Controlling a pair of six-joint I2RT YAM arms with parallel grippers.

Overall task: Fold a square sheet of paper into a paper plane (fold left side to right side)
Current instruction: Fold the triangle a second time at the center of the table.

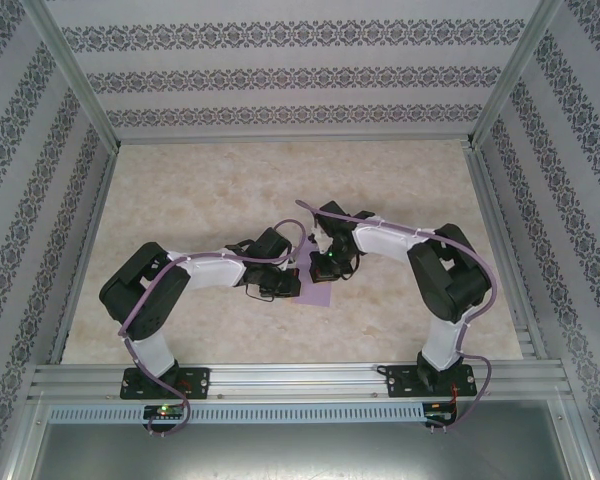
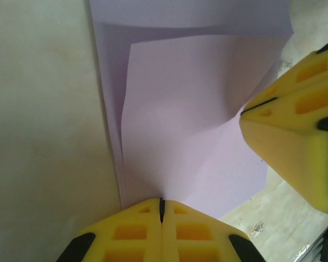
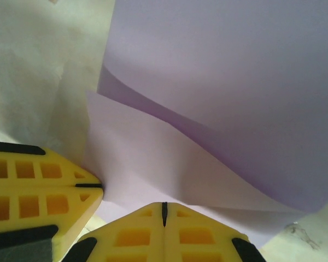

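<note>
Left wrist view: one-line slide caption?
Left gripper and right gripper, both shut, pinch the partly folded lilac sheet over the table.

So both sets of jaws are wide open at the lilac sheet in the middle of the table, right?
No: both sets of jaws are shut, tips together, at the lilac sheet in the middle of the table; each wrist view shows its own.

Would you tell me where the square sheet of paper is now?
In the top view, the square sheet of paper lies on the table between the left gripper and the right gripper.
</note>
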